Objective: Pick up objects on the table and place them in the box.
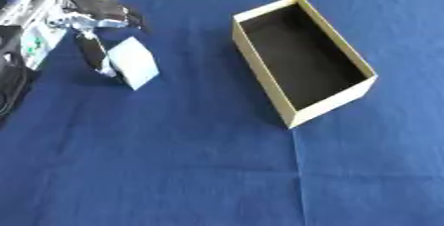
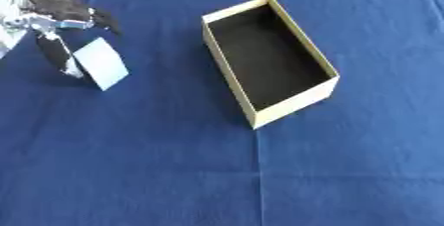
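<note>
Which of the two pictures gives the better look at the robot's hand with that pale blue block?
The left eye view: more of the left hand and its arm shows, fingers open beside the pale blue block. The right eye view cuts off more of the arm at the edge.

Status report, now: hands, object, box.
Left hand open beside a small pale-blue block, at table's left. Right hand not in view. Open tan cardboard box with dark, empty interior sits apart to the right. Blue cloth between them bare.

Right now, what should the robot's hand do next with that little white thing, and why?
Probably close its fingers on it to grasp it. The left hand has its fingers and thumb open beside the pale block, which seems to rest on the blue cloth. The box looks empty, so nothing has gone in yet.
</note>
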You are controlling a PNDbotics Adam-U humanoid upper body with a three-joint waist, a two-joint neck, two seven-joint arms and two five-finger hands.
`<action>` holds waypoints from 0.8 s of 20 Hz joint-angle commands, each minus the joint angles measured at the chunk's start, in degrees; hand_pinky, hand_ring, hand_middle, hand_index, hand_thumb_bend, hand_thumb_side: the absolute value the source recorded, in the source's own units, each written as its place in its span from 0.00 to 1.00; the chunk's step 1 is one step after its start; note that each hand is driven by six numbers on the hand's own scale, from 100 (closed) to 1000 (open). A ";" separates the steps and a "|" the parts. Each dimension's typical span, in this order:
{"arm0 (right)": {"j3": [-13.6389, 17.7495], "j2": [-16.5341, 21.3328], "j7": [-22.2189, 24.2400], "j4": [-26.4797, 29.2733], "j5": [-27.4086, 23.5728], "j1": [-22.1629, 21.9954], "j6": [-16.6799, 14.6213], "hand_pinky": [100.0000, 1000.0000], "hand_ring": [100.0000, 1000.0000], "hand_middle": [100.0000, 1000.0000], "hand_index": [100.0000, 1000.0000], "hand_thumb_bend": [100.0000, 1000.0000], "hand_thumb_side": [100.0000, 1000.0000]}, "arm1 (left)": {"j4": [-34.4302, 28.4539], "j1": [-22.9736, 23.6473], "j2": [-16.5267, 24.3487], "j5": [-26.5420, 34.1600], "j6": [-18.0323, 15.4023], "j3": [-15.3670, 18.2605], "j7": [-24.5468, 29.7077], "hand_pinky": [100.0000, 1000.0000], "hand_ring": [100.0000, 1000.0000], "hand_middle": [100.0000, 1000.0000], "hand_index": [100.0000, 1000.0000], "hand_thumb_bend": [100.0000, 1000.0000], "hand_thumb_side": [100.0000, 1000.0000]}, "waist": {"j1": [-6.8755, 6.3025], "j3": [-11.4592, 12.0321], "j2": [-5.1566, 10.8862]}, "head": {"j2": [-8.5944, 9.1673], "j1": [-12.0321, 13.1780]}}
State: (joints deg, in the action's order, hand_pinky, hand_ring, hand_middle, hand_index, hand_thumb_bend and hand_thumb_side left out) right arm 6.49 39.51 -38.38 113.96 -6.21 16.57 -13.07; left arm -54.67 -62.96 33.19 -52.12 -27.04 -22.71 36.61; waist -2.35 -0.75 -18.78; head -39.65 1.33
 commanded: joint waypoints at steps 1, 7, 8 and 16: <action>0.65 0.87 -0.34 0.63 -0.30 0.26 0.10 0.65 0.78 0.61 0.79 0.00 0.98 | 0.08 -0.79 0.32 -0.30 -15.89 -0.02 15.34 0.78 0.93 0.87 0.91 0.42 0.10 | -0.69 -0.08 0.16 | 0.63 -0.25; 0.61 0.65 -0.46 0.63 -0.17 0.12 0.35 0.65 0.78 0.61 0.79 0.00 0.98 | -0.37 -0.58 0.11 0.77 -16.92 -0.14 13.92 0.76 0.89 0.82 0.83 0.31 0.02 | -0.79 -0.17 0.09 | 0.68 -0.56; 0.60 0.63 -0.46 0.63 -0.11 0.08 0.40 0.65 0.78 0.61 0.79 0.00 0.98 | -0.51 -0.56 0.12 1.07 -17.04 -0.26 13.80 0.75 0.89 0.81 0.81 0.33 0.03 | -0.79 -0.16 0.08 | 0.65 -0.58; 0.56 0.58 -0.61 0.63 0.03 -0.06 0.86 0.65 0.78 0.61 0.79 0.00 0.98 | -4.15 -1.11 1.07 3.69 -15.17 -0.61 14.35 0.69 0.74 0.57 0.48 0.33 0.13 | -0.75 0.03 0.21 | 0.45 -0.87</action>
State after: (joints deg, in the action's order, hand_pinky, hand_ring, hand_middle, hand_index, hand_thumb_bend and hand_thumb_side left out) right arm 6.50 39.07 -38.93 113.96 -6.18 16.12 -12.41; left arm -57.38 -62.88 32.37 -48.90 -27.77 -23.69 35.89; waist -2.54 -0.73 -18.92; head -39.46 0.61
